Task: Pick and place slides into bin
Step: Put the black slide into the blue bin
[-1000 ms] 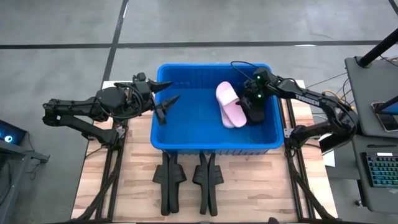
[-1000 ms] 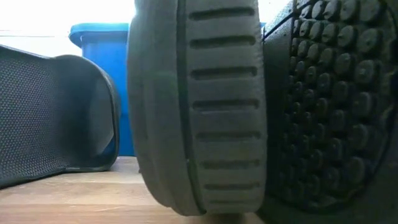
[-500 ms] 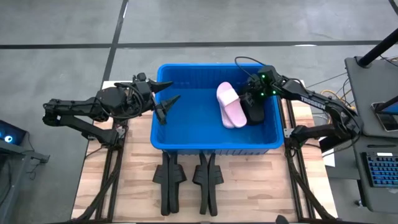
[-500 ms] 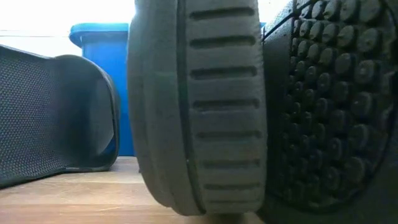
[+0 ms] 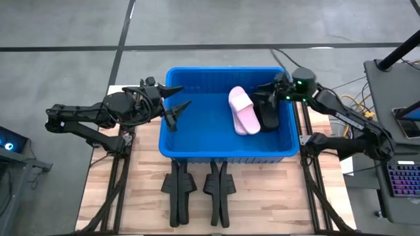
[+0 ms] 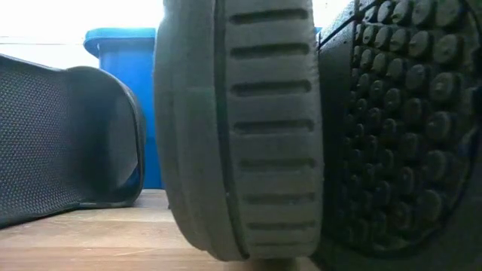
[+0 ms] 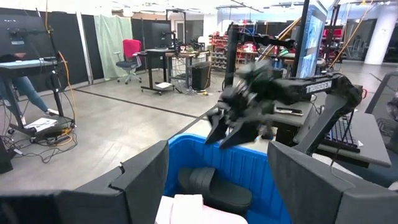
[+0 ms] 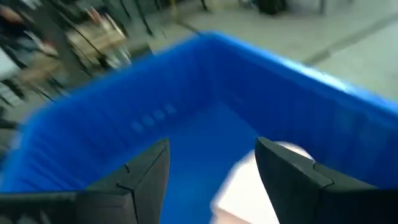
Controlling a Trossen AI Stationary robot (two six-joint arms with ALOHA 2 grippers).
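The blue bin (image 5: 197, 131) stands mid-table. Inside it two pale pink slides, one partly over the other, and a black slide (image 5: 268, 115) lie side by side on the floor at the right; both colours also show in the left wrist view, black slide (image 7: 214, 190), pink slides (image 7: 186, 208). Four black slides (image 5: 178, 190) (image 5: 218, 190) stand on edge on the wood in front of the bin. My right gripper (image 5: 266, 93) is open and empty above the bin's far right corner. My left gripper (image 5: 178, 103) is open and empty over the bin's left rim.
The low view is filled by the near black slides (image 6: 241, 128) (image 6: 399, 128), with the bin (image 6: 120, 45) behind them. A desk with a keyboard (image 5: 400, 177) stands beyond the table's right edge. The left half of the bin's floor (image 5: 197, 121) is bare.
My right gripper has risen out of the bin, away from the black slide, and drawn back toward the far right corner, tipping up nearer to level. The black slide stays on the bin's floor beside the pink ones.
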